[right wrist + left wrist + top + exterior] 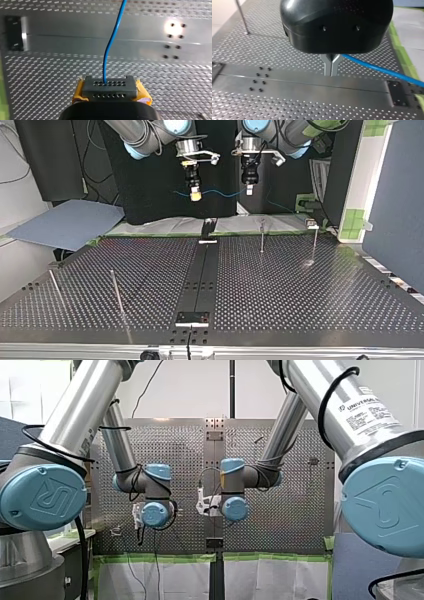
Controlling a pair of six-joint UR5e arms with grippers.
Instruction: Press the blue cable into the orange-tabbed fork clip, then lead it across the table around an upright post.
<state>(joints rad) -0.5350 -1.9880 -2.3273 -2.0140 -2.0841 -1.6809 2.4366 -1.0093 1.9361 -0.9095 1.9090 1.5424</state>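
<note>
Both arms hang over the far edge of the perforated surface, with the blue cable strung between them in the air. The left arm's jaws are closed, metal fingers pinched on it. The right arm's jaws clamp a grey block between yellow pads, and the cable runs into the block. Below stand thin upright posts, well apart from the cable.

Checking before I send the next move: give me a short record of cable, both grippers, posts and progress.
Cable: blue cable strung in the air between the two grippers, clear of the table.
Left: left gripper, metal fingers, shut on the cable.
Right: right gripper, yellow pads, shut on a grey block that the cable runs into.
Posts: four upright posts in the top view, none touched by the cable.
Progress: cable not yet in a clip or around a post.
</note>
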